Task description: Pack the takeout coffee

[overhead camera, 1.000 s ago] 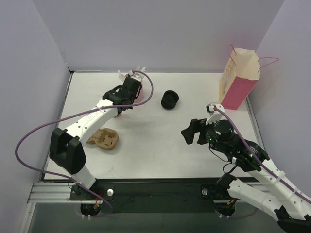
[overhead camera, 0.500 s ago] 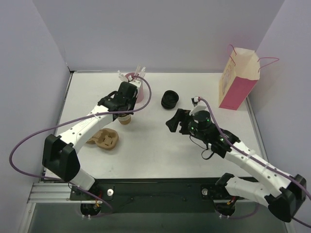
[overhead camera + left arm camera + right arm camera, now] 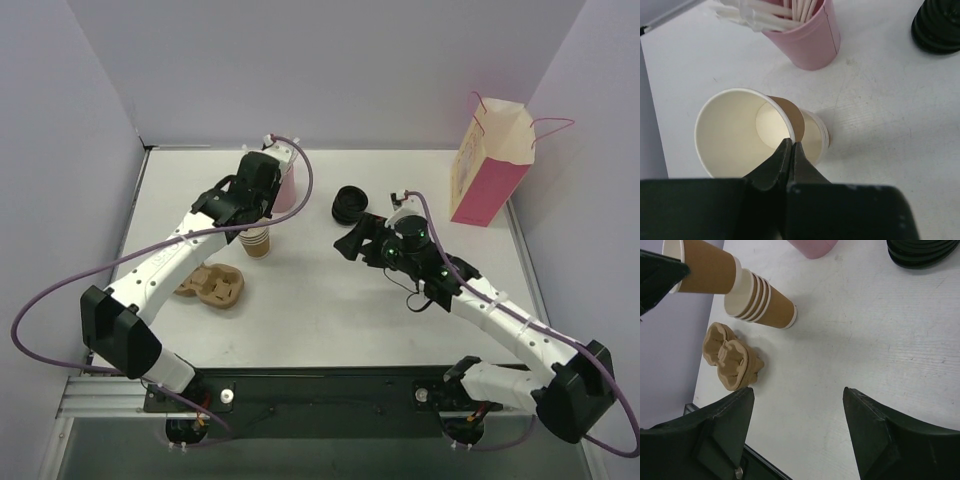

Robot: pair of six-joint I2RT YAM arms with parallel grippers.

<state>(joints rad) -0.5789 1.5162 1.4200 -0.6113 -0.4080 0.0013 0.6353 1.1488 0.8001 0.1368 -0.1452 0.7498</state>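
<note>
We see the left gripper (image 3: 791, 142) with its jaws pinched narrow on the rim of the brown paper cup (image 3: 740, 132), one finger inside the wall and one outside. The cup's mouth faces up and its cream inside shows. It is held over a stack of like cups (image 3: 765, 302) that stands on the table (image 3: 330, 310) in the left half, toward the far edge. We cannot tell whether the cup's base touches the top rim of the stack. Just beyond the stack, nearer the far edge, stands the pink cup of white straws (image 3: 810, 35). A stack of black lids (image 3: 350, 205) sits near the middle of the far edge, apart from both. The right gripper (image 3: 796, 395) hangs just on the near side of those lids with its jaws spread wide, holding nothing and pointing toward the left side of the table. The moulded-pulp carrier (image 3: 212, 287) lies toward the left edge, on the near side of the cup stack. The pink-and-cream paper bag (image 3: 490, 165) stands upright in the far right corner, well apart from the held cup.
</note>
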